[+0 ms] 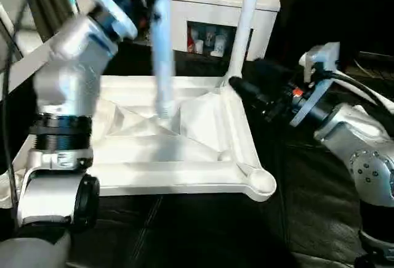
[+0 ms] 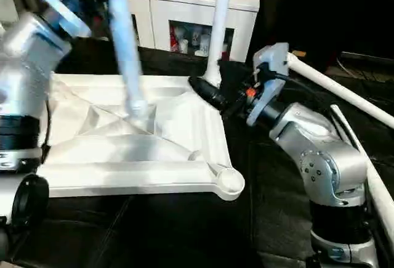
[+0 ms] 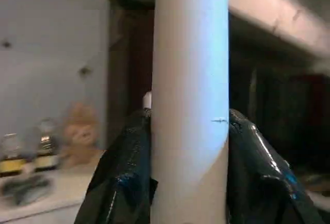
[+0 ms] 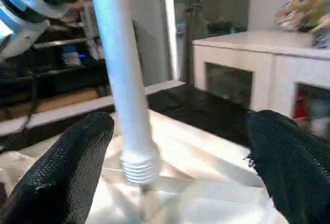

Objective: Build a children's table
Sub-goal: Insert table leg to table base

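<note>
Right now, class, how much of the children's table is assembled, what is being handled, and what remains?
Done: one leg stands upright at the far right corner of the upside-down table top. In hand: the left gripper is clamped on a second leg, its threaded end hanging over the middle ribs. The right gripper is open. Left: the near right socket is empty; more legs lie to the right.
</note>
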